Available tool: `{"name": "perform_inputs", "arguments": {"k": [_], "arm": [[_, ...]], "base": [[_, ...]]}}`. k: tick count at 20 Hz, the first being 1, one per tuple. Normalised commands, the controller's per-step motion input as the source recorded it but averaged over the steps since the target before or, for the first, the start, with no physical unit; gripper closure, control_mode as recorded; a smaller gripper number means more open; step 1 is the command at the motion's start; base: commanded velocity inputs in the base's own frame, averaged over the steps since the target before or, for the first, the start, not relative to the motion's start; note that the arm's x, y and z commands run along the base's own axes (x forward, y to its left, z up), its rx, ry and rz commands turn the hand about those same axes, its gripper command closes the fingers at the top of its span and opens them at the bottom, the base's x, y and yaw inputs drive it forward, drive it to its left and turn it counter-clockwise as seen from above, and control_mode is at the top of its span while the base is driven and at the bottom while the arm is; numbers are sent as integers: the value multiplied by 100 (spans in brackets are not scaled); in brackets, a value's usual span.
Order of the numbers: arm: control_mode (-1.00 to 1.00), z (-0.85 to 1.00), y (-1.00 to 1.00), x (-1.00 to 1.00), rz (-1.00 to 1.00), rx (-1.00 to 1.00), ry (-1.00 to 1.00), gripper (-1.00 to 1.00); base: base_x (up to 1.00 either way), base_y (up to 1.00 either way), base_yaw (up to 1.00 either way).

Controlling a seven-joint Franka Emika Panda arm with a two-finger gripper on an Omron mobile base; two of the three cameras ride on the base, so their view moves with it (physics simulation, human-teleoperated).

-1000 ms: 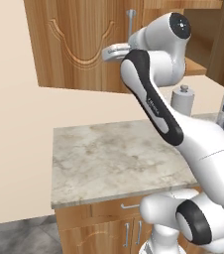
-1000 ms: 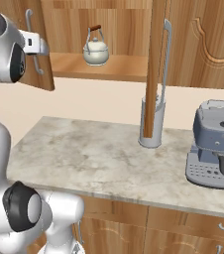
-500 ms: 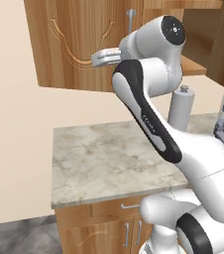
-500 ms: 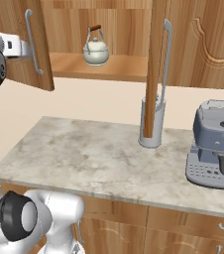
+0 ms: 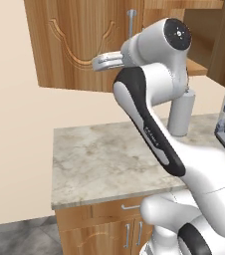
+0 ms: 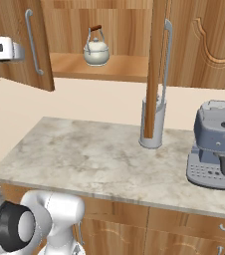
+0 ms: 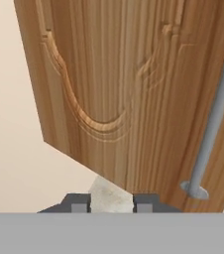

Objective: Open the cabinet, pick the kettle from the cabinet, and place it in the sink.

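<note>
Gripper (image 7: 111, 202) tips are seen a little apart with nothing between them, held close in front of the left door (image 7: 134, 89) of the cabinet (image 6: 109, 35); the door's silver bar handle (image 7: 213, 124) is seen just to the right of the tips. Both doors are swung open. Far inside, on the shelf (image 6: 109, 67), the kettle (image 6: 96, 51) is seen standing upright. Below lies the marble counter (image 6: 94, 159), with a grey canister (image 6: 151, 124) and a coffee machine (image 6: 215, 144) to the right.
</note>
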Motion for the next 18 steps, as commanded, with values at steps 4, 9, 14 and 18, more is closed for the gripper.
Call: {"name": "perform_inputs", "arguments": {"k": [4, 9, 14, 18], "arm": [[-100, 0, -43, -9, 0, 6, 0, -100], [-100, 0, -49, -7, 0, 12, 4, -100], [-100, 0, -53, 1, -5, 20, 14, -100], [-100, 0, -51, 8, -7, 21, 20, -100]], "base": [[0, 0, 0], [0, 0, 0], [0, 0, 0], [0, 0, 0]]}}
